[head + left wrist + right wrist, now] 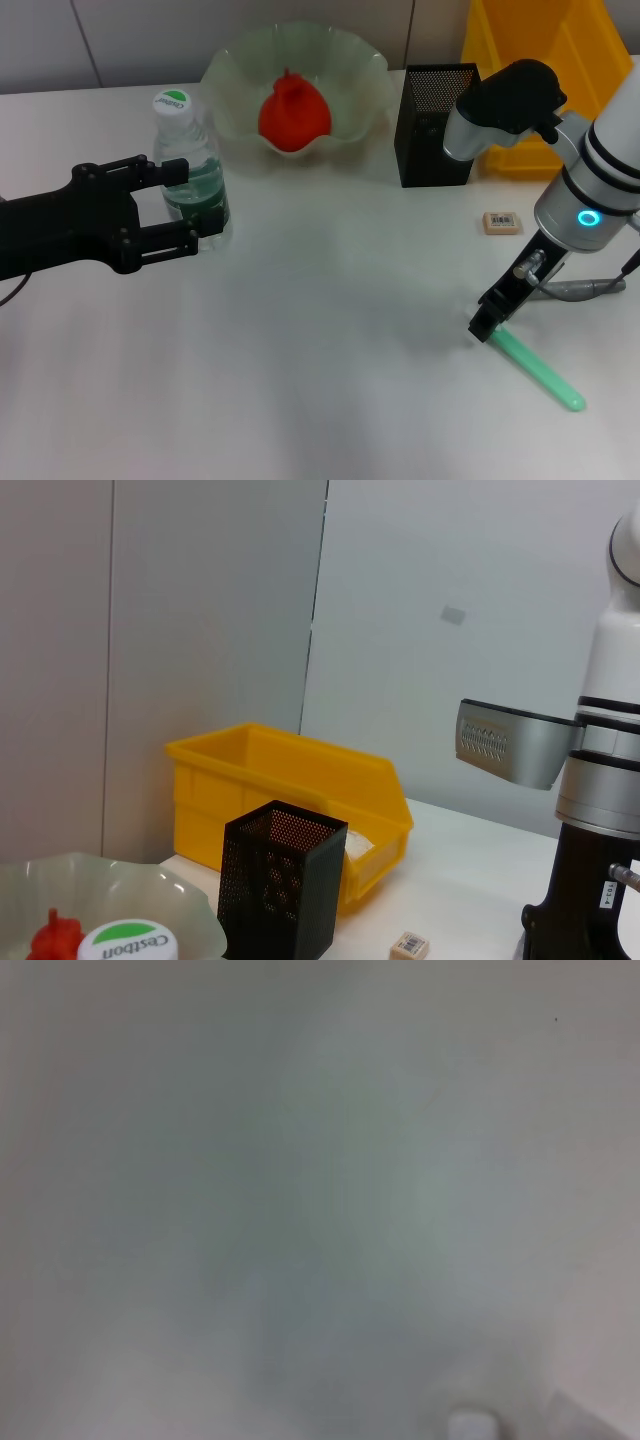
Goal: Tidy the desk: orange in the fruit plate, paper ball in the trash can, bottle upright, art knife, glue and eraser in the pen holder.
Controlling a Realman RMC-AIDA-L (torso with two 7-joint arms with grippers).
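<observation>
White desk (320, 330): green stick (540, 372) at right end effector (487, 325); bottle (192, 170) upright.

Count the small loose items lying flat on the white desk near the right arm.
3: a beige rectangular eraser beside the black mesh pen holder, a pale green glue stick at the right gripper, and a grey art knife behind that arm. Others may be hidden.

At left of the frame, the left gripper (180, 208) brackets the upright bottle (190, 170), one finger on each side. The orange (294, 117) sits in the plate (230, 75) at upper centre, the holder (435, 125) and bin (530, 60) to its right. At lower right, the right gripper (488, 322) meets a green stick (540, 370); the eraser (501, 222) lies above.
</observation>
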